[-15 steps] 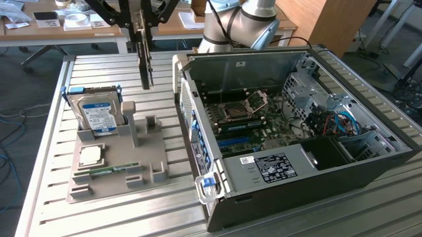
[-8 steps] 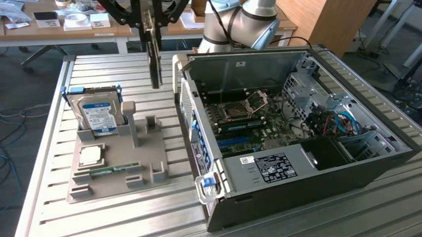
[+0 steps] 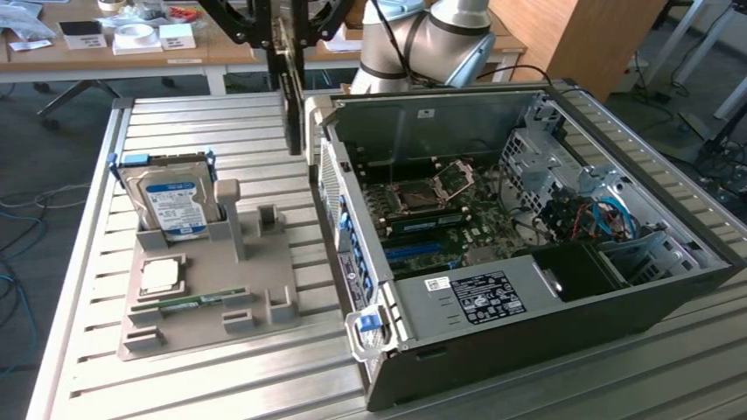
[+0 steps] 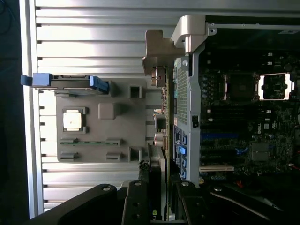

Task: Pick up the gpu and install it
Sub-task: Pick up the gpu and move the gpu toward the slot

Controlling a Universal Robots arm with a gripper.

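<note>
Claw [image 3: 283, 45] clamped on graphics card [image 3: 289, 109] | card hangs upright over table [image 3: 233, 385], just beside open computer case [image 3: 526, 346] | likely light, stiff, fragile; hold board edges, avoid fan

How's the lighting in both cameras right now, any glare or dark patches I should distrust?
Wrist view: the slatted table is blown out by glare, the motherboard inside the case lies in deep shadow, and the gripper holding the gpu is a near-black silhouette. Exterior view: light is even, with mild sheen on the slats, and the case interior is well lit.
</note>
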